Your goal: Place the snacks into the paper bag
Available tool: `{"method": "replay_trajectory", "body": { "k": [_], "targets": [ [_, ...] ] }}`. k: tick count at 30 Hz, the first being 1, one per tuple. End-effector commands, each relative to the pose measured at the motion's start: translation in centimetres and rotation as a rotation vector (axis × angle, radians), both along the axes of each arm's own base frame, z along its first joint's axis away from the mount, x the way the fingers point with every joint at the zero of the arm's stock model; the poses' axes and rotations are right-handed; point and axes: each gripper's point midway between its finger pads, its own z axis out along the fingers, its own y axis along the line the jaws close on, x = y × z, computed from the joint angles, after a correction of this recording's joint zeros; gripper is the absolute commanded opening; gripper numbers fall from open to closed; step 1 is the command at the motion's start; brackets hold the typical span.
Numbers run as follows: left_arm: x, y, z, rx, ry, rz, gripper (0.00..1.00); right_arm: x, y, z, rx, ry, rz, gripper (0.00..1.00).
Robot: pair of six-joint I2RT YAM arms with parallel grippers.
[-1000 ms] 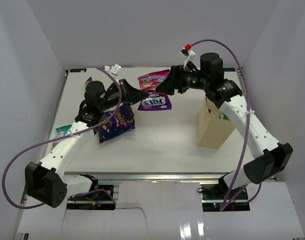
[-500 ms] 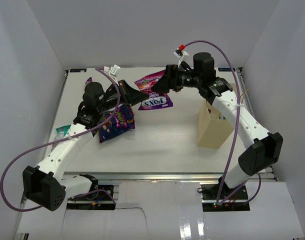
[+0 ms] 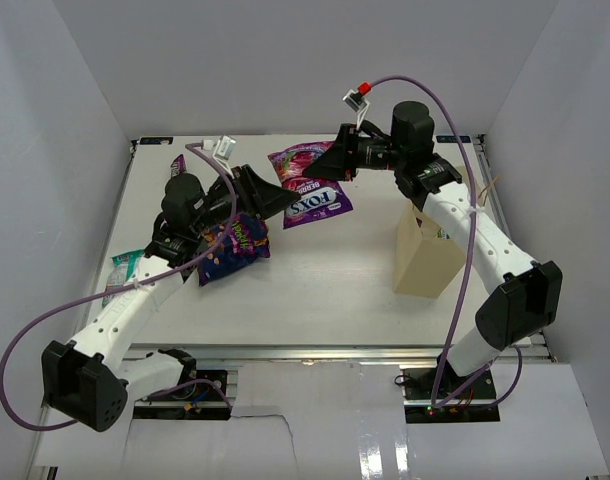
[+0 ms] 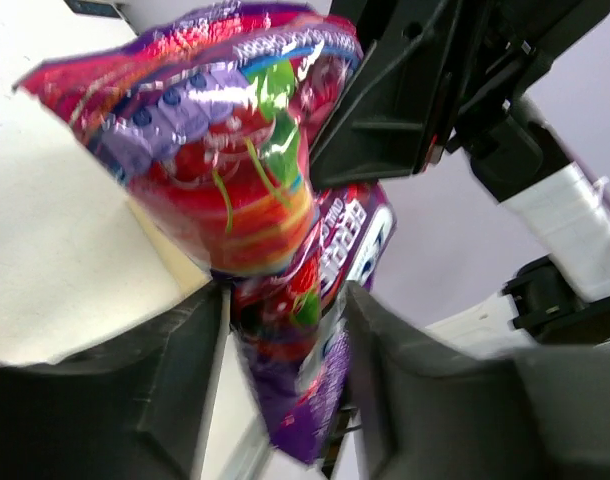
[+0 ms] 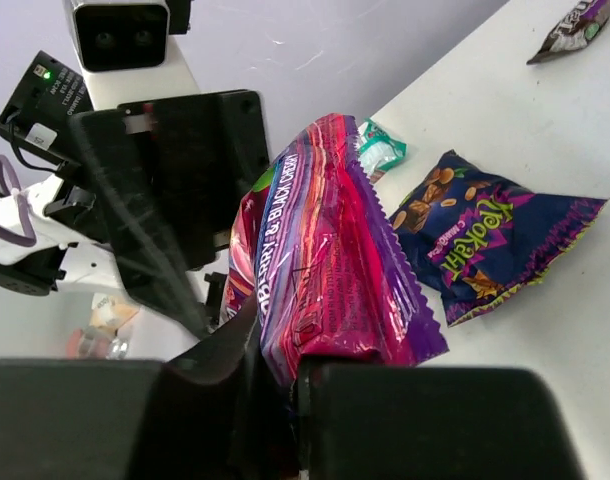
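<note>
— What is happening from above?
— My right gripper (image 3: pixel 337 166) is pinching one end of the FOX'S bag (image 3: pixel 310 195), holding it off the table (image 3: pixel 325 280). My left gripper (image 3: pixel 278 199) is standing at the other end, jaws parted. The paper bag (image 3: pixel 425 262) is standing upright, nearer than my right gripper and to its right.

— And the left wrist?
— The FOX'S bag (image 4: pixel 225 170) is hanging between my spread fingers (image 4: pixel 185 380).

— The right wrist?
— My fingers (image 5: pixel 225 350) are clamping the FOX'S bag (image 5: pixel 325 270). Beyond them to the right, a purple snack bag (image 5: pixel 485 240) is lying flat.
</note>
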Motion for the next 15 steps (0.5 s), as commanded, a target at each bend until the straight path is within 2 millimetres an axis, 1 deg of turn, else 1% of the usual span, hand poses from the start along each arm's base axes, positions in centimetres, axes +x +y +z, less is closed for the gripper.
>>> {"method": "replay_trajectory", "body": {
  "k": [1, 2, 3, 4, 5, 6, 7, 8, 9, 10, 11, 12, 13, 14, 15],
  "targets": [
    [-1.4, 1.0, 2.3, -0.035, -0.089, 0.043, 0.72, -1.0, -0.9, 4.3, 0.085, -0.158, 0.04, 0.08],
    [-1.5, 1.3, 2.4, -0.029, -0.104, 0.062, 0.77, -0.9, -1.3, 4.8, 0.087, -0.176, 0.028, 0.08],
    [-1.0, 1.8, 1.9, -0.013, -0.094, 0.107, 0.81, -0.9, -2.3, 5.9, 0.094, -0.212, 0.005, 0.08],
    [-1.1, 2.4, 2.2, 0.004, -0.12, 0.139, 0.85, -0.7, -2.9, 6.3, 0.089, -0.252, -0.012, 0.08],
    [-0.8, 2.9, 2.4, 0.024, -0.132, 0.175, 0.9, 0.0, -4.0, 6.8, 0.083, -0.28, -0.051, 0.08],
    [-0.3, 3.6, 1.4, 0.07, -0.099, 0.225, 0.91, -0.3, -4.9, 7.9, 0.085, -0.328, -0.069, 0.08],
    [-0.2, 4.3, 1.4, 0.107, -0.12, 0.26, 0.93, -0.2, -5.7, 8.5, 0.07, -0.377, -0.093, 0.08],
    [0.0, 4.8, 0.8, 0.14, -0.1, 0.293, 0.95, 0.3, -7.1, 9.0, 0.055, -0.402, -0.134, 0.08],
    [0.1, 5.5, -0.6, 0.19, -0.052, 0.322, 0.96, -0.4, -8.2, 10.1, 0.051, -0.448, -0.158, 0.08],
    [0.9, 6.6, -1.5, 0.23, -0.026, 0.397, 0.96, -0.5, -9.0, 10.4, 0.033, -0.462, -0.181, 0.08],
    [1.4, 7.4, -2.8, 0.28, 0.005, 0.436, 0.96, 0.2, -10.7, 11.2, 0.008, -0.533, -0.248, 0.08],
    [1.2, 8.2, -4.8, 0.345, 0.069, 0.46, 0.96, -0.8, -11.9, 12.5, 0.004, -0.591, -0.284, 0.08],
    [1.6, 9.1, -5.9, 0.385, 0.097, 0.51, 0.96, -0.6, -13.1, 12.8, -0.021, -0.609, -0.345, 0.08],
    [1.5, 9.7, -7.5, 0.434, 0.145, 0.525, 0.96, -1.2, -15.0, 14.0, -0.052, -0.698, -0.415, 0.08],
    [1.5, 10.1, -8.9, 0.465, 0.178, 0.543, 0.96, -1.2, -16.1, 14.4, -0.075, -0.73, -0.465, 0.08]
  ]
}}
